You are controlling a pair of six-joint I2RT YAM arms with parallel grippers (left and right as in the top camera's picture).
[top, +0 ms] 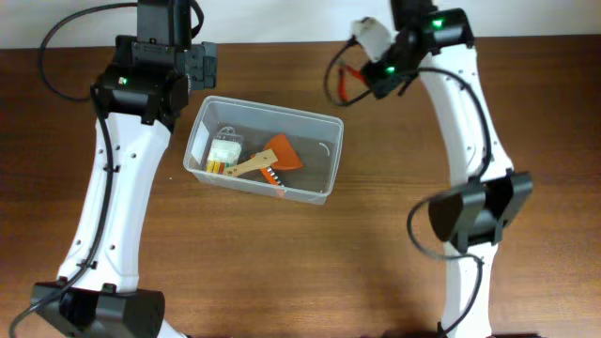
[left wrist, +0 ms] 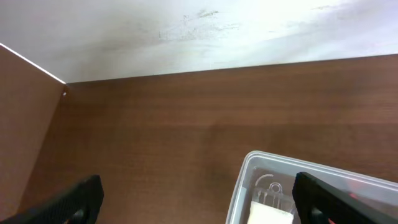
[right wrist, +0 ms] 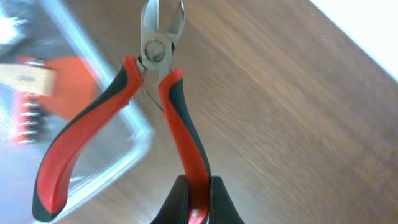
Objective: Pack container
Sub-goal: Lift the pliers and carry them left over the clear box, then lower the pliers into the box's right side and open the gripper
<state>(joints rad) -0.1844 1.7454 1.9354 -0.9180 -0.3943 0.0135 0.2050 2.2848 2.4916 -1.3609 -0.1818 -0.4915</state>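
The clear plastic container [top: 324,160] sits mid-table and holds a white packet [top: 224,150], a wooden-handled orange scraper [top: 279,155] and a small red item. Its corner shows in the left wrist view [left wrist: 245,171] and, blurred, in the right wrist view [right wrist: 134,146]. My right gripper [right wrist: 198,193] is shut on one handle of red-and-black cutting pliers [right wrist: 158,74], held above the table to the right of the container; the pliers also show from overhead [top: 349,80]. My left gripper [left wrist: 199,202] is open and empty, above the container's far left corner.
The brown wooden table [top: 376,272] meets a white wall [left wrist: 186,31] at the back. Black cables hang by both arms. The right arm's base [top: 474,211] stands to the right of the container.
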